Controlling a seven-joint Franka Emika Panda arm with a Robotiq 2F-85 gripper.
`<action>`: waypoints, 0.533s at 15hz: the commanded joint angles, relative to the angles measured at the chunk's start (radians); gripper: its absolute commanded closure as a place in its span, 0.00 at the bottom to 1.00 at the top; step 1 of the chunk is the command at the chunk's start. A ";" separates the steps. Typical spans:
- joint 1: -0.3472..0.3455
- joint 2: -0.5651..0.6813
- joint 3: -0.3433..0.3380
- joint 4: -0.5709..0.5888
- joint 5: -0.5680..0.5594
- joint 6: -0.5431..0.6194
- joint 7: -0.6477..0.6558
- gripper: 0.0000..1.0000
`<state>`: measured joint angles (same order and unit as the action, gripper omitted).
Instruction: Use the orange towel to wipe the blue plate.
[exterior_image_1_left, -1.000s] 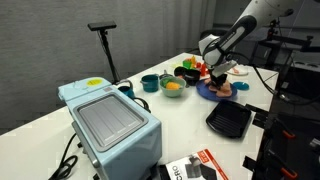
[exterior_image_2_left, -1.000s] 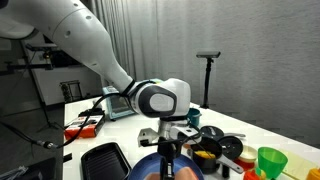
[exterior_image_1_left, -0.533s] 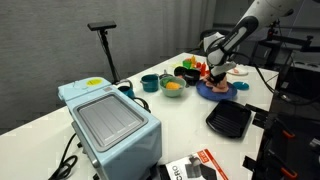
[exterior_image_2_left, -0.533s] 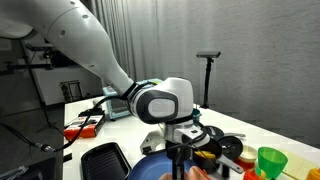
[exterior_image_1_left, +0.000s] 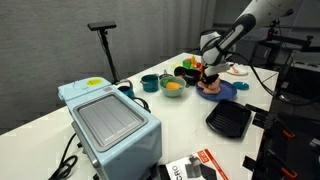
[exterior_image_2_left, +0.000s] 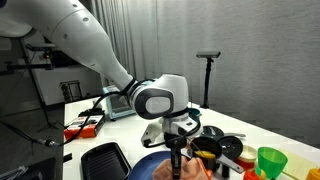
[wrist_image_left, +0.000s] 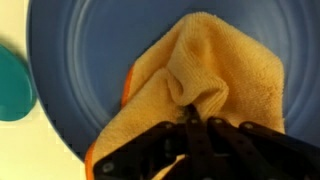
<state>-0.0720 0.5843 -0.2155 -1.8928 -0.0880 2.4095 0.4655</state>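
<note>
Wrist view: gripper (wrist_image_left: 198, 124) jaws pinched tight on a fold of the orange towel (wrist_image_left: 205, 70), which sits bunched on the blue plate (wrist_image_left: 85, 40). A teal dish (wrist_image_left: 12, 85) lies just left of the rim. Vs 1 s ago, an exterior view shows the gripper slid left across the plate w/ the towel. Wiping stroke looks underway; prob. more passes needed. Toaster oven (exterior_image_1_left: 110, 120) is well apart.
</note>
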 joint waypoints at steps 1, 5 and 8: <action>-0.006 0.029 0.050 -0.021 0.051 0.022 -0.081 0.99; 0.003 0.025 0.075 -0.031 0.032 0.007 -0.162 0.99; 0.011 0.020 0.084 -0.034 0.018 -0.002 -0.213 0.99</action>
<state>-0.0682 0.5751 -0.1566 -1.8968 -0.0831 2.4044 0.3102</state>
